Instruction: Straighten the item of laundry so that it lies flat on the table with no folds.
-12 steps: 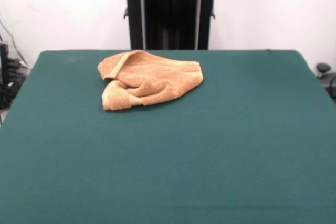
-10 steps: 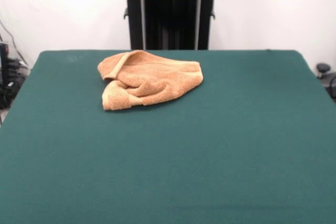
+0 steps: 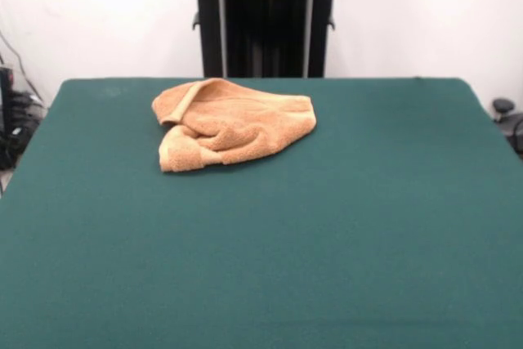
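Observation:
The orange-tan terry towel (image 3: pixel 229 124) lies crumpled and folded over itself on the dark green table (image 3: pixel 270 234), in the far left part of the front view, close to the robot's side. One corner points toward the near left, and a fold curls up at its far left edge. The gripper does not show in this view; only the black pedestal (image 3: pixel 265 22) stands beyond the table's far edge.
The table's far edge runs just behind the towel. Cables and dark equipment (image 3: pixel 12 120) sit off the table at the left. A small dark object (image 3: pixel 504 108) sits off the table at the right.

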`<state>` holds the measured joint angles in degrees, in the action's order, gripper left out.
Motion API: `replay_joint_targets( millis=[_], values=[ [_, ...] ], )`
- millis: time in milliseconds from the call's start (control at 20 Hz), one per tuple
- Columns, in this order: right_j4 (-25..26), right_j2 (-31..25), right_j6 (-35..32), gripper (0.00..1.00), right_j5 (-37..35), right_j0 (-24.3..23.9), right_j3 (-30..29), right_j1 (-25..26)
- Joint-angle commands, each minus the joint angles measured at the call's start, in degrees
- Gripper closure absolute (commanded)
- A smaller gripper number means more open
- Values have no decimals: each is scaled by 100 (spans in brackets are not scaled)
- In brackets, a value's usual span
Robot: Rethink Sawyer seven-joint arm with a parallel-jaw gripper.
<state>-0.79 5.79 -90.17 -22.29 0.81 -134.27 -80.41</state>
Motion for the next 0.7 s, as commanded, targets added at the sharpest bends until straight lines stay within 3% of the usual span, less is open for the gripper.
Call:
replay_joint_targets(
  millis=[50,250,500,700],
  values=[
    [152,-20,-1177,0,363,-191,-715,1165],
    [105,-231,-1271,0,1145,-340,-663,1844],
    [-42,-194,-1421,0,1374,-126,-132,2535],
    [-142,-399,-1188,0,1548,-345,289,3145]
  ],
)
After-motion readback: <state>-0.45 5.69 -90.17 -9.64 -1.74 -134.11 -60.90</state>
